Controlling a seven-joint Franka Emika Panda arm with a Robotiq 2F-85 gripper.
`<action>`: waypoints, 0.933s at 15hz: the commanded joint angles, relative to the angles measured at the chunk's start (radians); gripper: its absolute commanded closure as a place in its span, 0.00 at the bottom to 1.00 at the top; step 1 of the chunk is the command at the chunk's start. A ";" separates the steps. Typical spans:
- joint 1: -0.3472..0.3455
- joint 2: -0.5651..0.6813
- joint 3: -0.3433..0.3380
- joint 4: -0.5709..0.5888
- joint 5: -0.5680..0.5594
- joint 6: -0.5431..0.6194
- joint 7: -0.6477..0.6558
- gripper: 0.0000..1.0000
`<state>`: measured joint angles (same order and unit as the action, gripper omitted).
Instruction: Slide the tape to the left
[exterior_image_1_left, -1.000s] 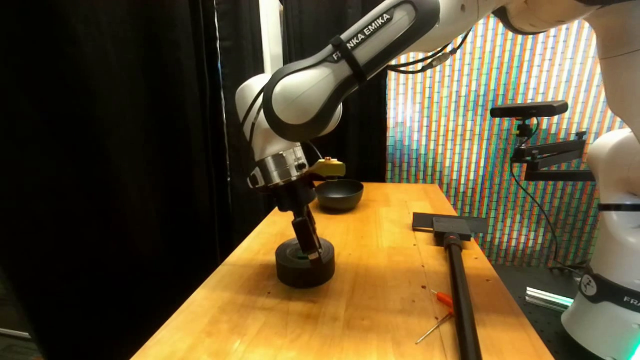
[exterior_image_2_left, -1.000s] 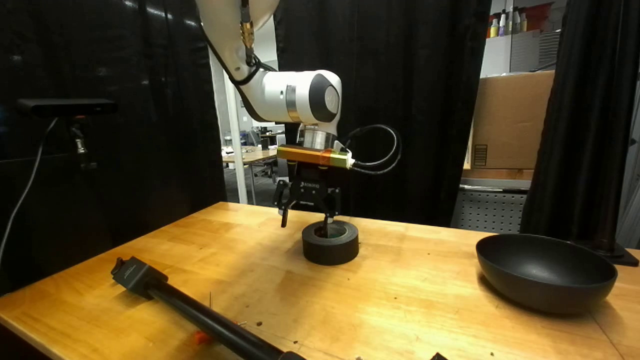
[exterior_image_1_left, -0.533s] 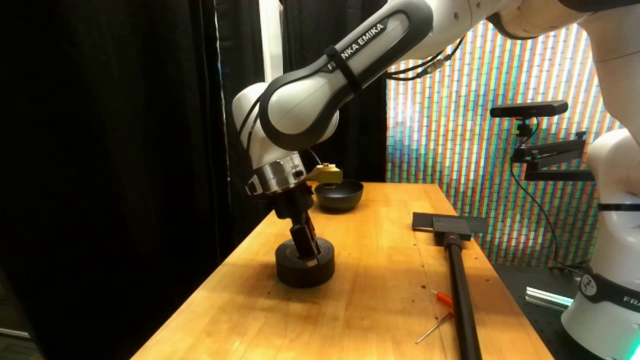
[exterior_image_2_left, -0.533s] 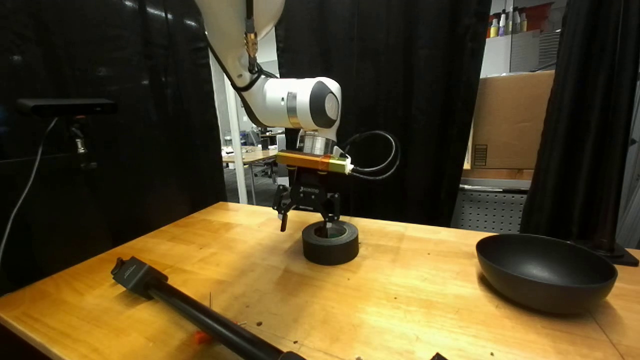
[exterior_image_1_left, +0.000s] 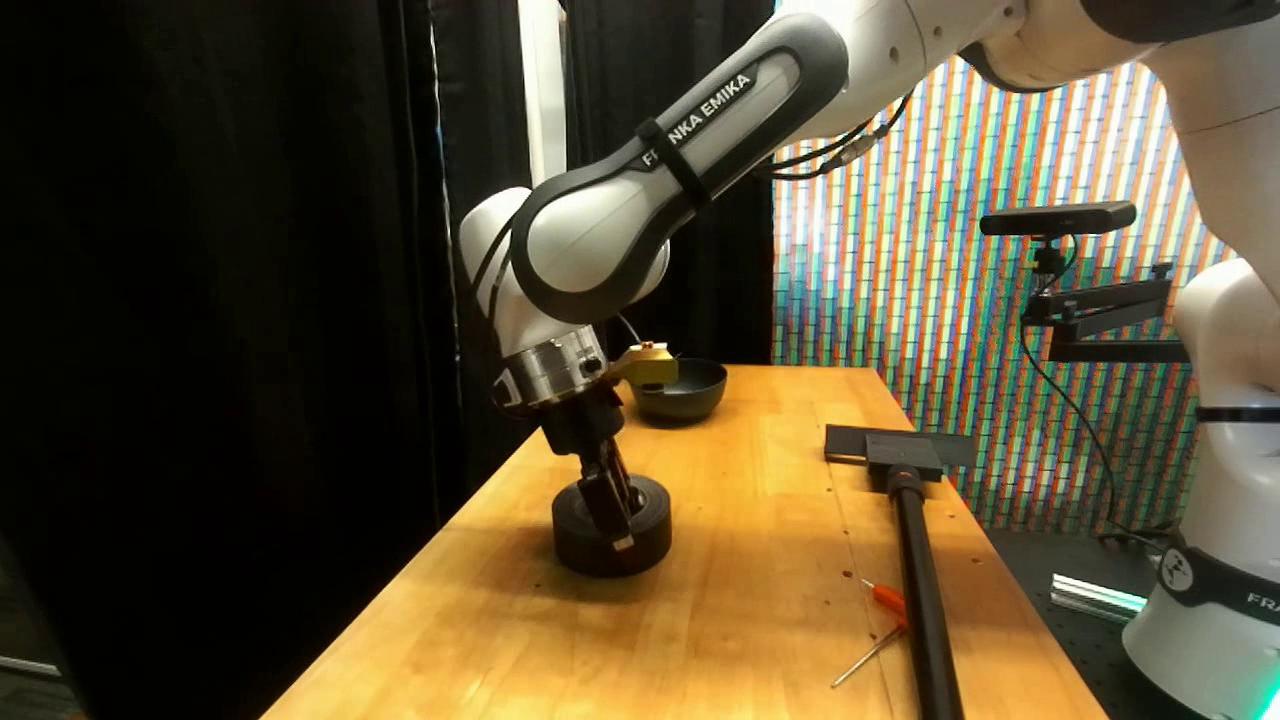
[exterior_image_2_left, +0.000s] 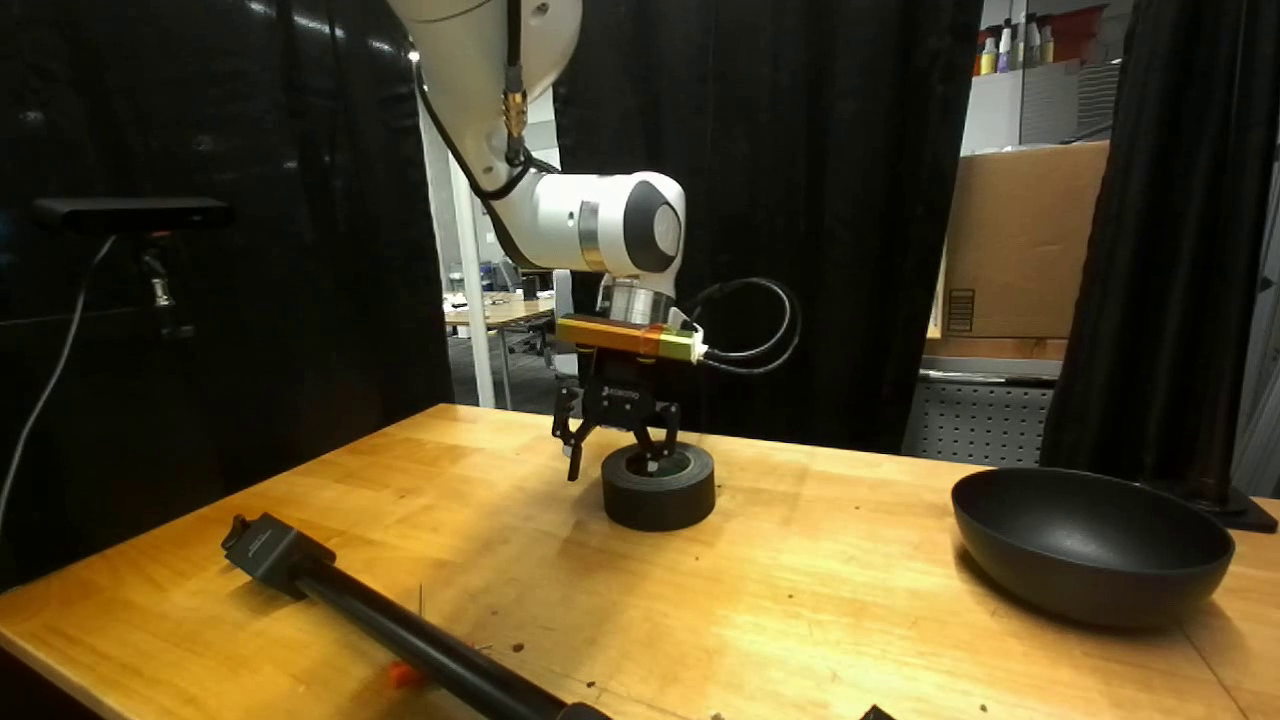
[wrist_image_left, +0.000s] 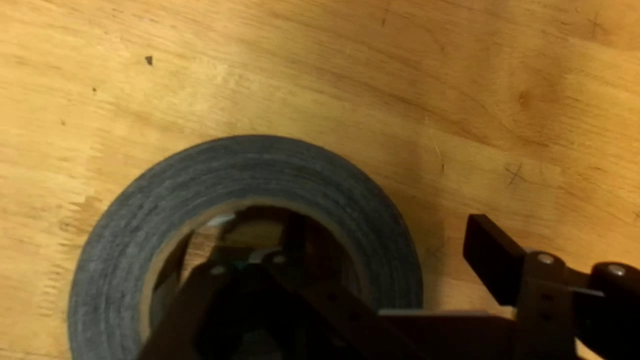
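Observation:
The tape (exterior_image_2_left: 658, 503) is a squat dark grey-black roll lying flat on the wooden table; it shows in both exterior views (exterior_image_1_left: 580, 550). In the wrist view the tape (wrist_image_left: 112, 260) fills the lower left. My gripper (exterior_image_2_left: 614, 470) is open and pointed down over the tape. One finger reaches into the tape's centre hole; the other is outside the roll, at its left in that exterior view and at its right in the wrist view (wrist_image_left: 392, 250). The outer finger stands apart from the tape's outer wall. The tip in the hole is dark and partly hidden.
A dark bowl (exterior_image_2_left: 1090, 550) stands on the table, also in an exterior view (exterior_image_1_left: 680, 392). A long black flat-headed tool (exterior_image_1_left: 918, 580) lies near one table edge, with an orange-handled screwdriver (exterior_image_1_left: 888, 598) beside it. Black curtains hang beyond the table (exterior_image_2_left: 820, 560).
My gripper has moved down, and its one finger is now lower in the tape's hole. The tape has shifted very slightly, to the left in an exterior view. The fingers remain apart.

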<state>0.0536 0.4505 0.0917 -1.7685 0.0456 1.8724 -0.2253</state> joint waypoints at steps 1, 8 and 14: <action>0.005 0.020 0.005 0.039 0.004 -0.017 0.023 0.50; 0.016 -0.003 0.004 0.043 0.002 -0.008 0.061 0.91; 0.088 -0.002 0.040 0.045 0.003 0.029 0.167 0.92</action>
<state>0.0971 0.4558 0.1129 -1.7381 0.0457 1.8822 -0.1310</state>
